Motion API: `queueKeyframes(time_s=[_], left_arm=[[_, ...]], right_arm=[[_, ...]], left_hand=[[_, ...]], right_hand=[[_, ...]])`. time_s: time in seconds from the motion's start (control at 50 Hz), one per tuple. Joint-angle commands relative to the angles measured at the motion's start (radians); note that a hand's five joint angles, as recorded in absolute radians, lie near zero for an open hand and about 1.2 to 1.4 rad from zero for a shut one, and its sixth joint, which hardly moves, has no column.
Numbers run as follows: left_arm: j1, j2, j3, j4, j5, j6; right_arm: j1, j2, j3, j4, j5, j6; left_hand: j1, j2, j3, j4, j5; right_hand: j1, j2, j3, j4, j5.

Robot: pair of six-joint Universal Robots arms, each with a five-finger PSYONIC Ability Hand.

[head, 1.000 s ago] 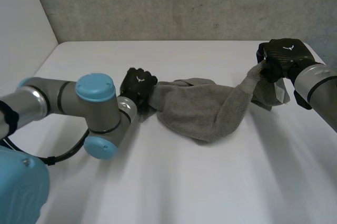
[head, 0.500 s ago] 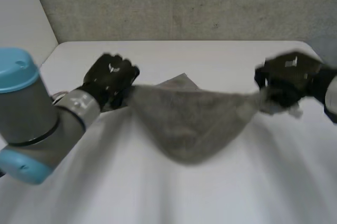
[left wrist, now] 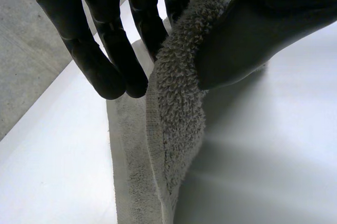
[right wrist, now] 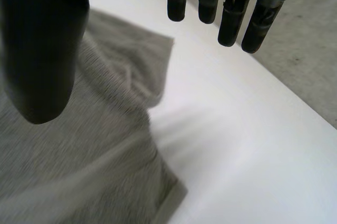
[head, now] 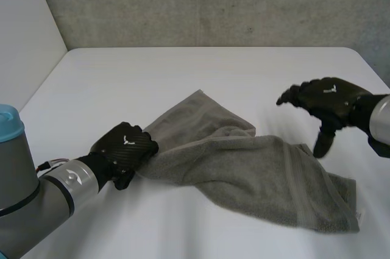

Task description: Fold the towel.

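A grey towel (head: 244, 170) lies loosely bunched across the middle of the white table (head: 183, 76), stretching from the near left to the near right. My left hand (head: 125, 149) is at the towel's left end, shut on it. In the left wrist view its thumb and fingers (left wrist: 116, 71) pinch the towel's edge (left wrist: 176, 103). My right hand (head: 326, 100) hovers above the towel's right part, open, with straight fingers (right wrist: 231, 21) and nothing between them and the thumb. The towel (right wrist: 79, 145) lies below its palm.
A grey concrete wall (head: 213, 3) stands behind the table. A pale wall (head: 24, 27) is at the left. Bare table top lies beyond the towel and at the near middle.
My right hand has let go of the towel and opened. The towel, stretched between both hands in the air, has dropped onto the table. My left hand came nearer with its end.
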Motion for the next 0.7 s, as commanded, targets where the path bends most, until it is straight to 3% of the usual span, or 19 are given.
queueKeyframes(time_s=[0.02, 0.12, 0.26, 0.3, 0.32, 0.36, 0.38, 0.4, 0.54, 0.64, 0.68, 0.7], left_arm=[[0.0, 0.007, 0.002, 0.002, -0.002, -0.004], [0.007, 0.021, 0.005, 0.004, -0.002, -0.005], [0.03, 0.039, 0.005, 0.013, -0.002, -0.005], [0.031, 0.044, 0.008, 0.025, -0.003, -0.007], [0.031, 0.044, 0.008, 0.025, -0.003, -0.007], [0.033, 0.044, 0.011, 0.037, -0.005, -0.007], [0.033, 0.044, 0.011, 0.037, -0.005, -0.007], [0.033, 0.042, 0.015, 0.045, -0.006, -0.007], [0.042, 0.027, 0.074, 0.117, -0.014, -0.005], [0.043, -0.042, 0.25, 0.229, -0.097, -0.022], [0.039, -0.088, 0.401, 0.31, -0.243, -0.127], [0.039, -0.088, 0.402, 0.31, -0.244, -0.128]], right_arm=[[0.09, 0.177, -0.077, -0.104, 0.045, 0.135], [0.139, 0.301, -0.12, -0.118, 0.146, 0.138], [0.172, 0.412, -0.171, -0.171, 0.178, 0.141], [0.185, 0.449, -0.199, -0.176, 0.183, 0.142], [0.185, 0.449, -0.199, -0.176, 0.183, 0.142], [0.196, 0.461, -0.22, -0.176, 0.185, 0.145], [0.196, 0.461, -0.22, -0.176, 0.185, 0.145], [0.204, 0.46, -0.229, -0.176, 0.183, 0.147], [0.218, 0.4, -0.309, -0.222, 0.183, 0.17], [0.213, 0.269, -0.355, -0.406, 0.183, 0.247], [0.215, 0.187, -0.314, -0.672, 0.195, 0.303], [0.215, 0.187, -0.314, -0.673, 0.195, 0.303]], left_hand=[[-0.053, -0.111, -0.149, -0.122, -0.262], [-0.053, -0.111, -0.149, -0.122, -0.262], [-0.053, -0.111, -0.149, -0.122, -0.262], [-0.053, -0.111, -0.149, -0.122, -0.262], [-0.053, -0.111, -0.149, -0.122, -0.262], [-0.053, -0.111, -0.149, -0.122, -0.262], [-0.053, -0.111, -0.149, -0.122, -0.262], [-0.053, -0.111, -0.149, -0.122, -0.262], [-0.053, -0.111, -0.149, -0.122, -0.262], [-0.053, -0.111, -0.149, -0.122, -0.262], [-0.053, -0.111, -0.149, -0.122, -0.262], [-0.053, -0.111, -0.149, -0.122, -0.262]], right_hand=[[0.001, -0.012, -0.013, -0.021, -0.002], [0.019, 0.006, 0.005, -0.003, 0.016], [0.034, 0.021, 0.019, 0.012, 0.031], [0.296, 0.283, 0.282, 0.274, 0.293], [0.298, 0.285, 0.284, 0.276, 0.295], [0.87, 0.857, 0.856, 0.849, 0.868], [0.873, 0.86, 0.859, 0.852, 0.871], [1.123, 1.11, 1.109, 1.102, 1.121], [1.163, 1.15, 1.149, 1.141, 1.16], [1.163, 1.15, 1.149, 1.141, 1.16], [1.163, 1.15, 1.149, 1.141, 1.16], [1.163, 1.15, 1.149, 1.141, 1.16]])
